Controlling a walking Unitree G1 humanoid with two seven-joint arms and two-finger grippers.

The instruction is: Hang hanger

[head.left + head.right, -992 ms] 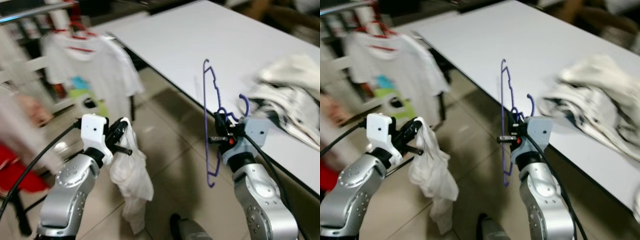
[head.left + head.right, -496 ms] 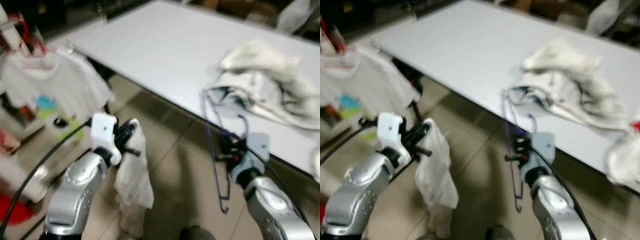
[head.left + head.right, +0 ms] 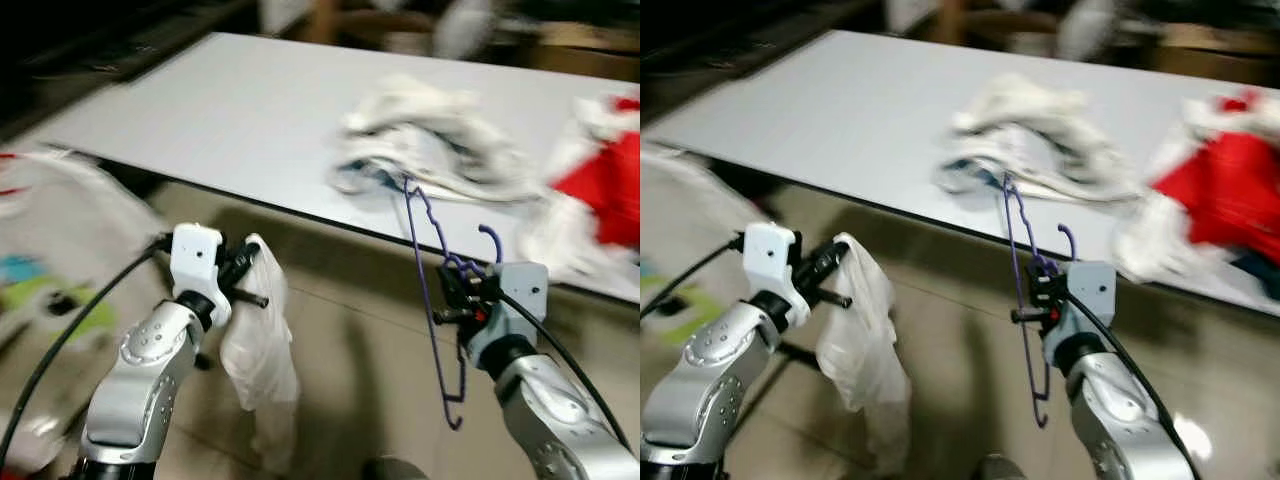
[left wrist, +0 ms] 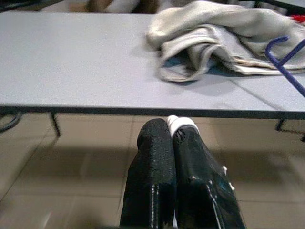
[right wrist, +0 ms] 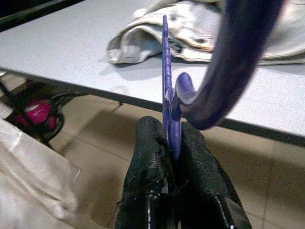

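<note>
Purple wire hanger [image 3: 432,300] stood nearly upright in the air over the tiled floor [image 3: 340,340], just short of the desk [image 3: 200,110] edge, hook [image 3: 488,238] uppermost. Right end effector [image 5: 172,157] was clenched on it, black fingers [image 5: 150,157] pinching the wire just below the hook; right wrist view confirmed a firm nip with no gap. Left end effector [image 4: 172,143] was also clamped, gripping a fold of a white garment [image 3: 258,345] that hung limp below it toward the floor. On the desk lay a heap of pale crumpled clothes [image 3: 425,150], and beside it, farther right, a red and white pile [image 3: 605,185]. Head views were blurred. Judged: the step in hand was carrying both items toward wherever garment and hanger get joined or hung; no rail could be made out. To do it well, the hanger should be kept vertical and clear of the desk edge so the lower bar does not snag, the grip near the hook held tight against swinging, and the dangling cloth kept off the floor.
</note>
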